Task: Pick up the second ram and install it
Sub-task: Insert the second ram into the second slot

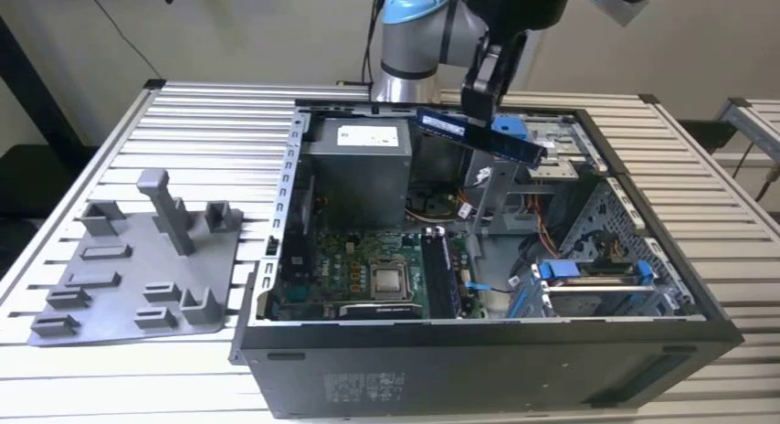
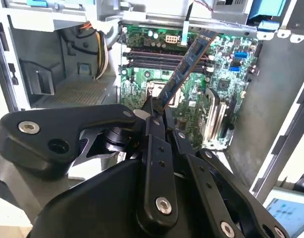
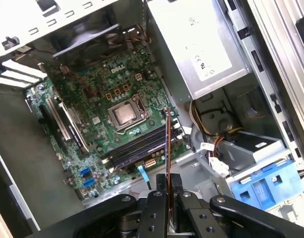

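Note:
The second ram is a long thin stick with dark chips, hanging tilted in the air above the open computer case. My gripper is shut on its upper edge near the middle. In the second wrist view the ram sticks out from my gripper over the green motherboard. The first wrist view has the ram edge-on, held by my gripper above the dark memory slots beside the processor socket. The ram is well clear of the slots.
A grey fixture plate with upright blocks lies on the slatted table at the exterior view's left. Inside the case stand the grey power supply, loose cables and blue drive clips. The case walls enclose the motherboard.

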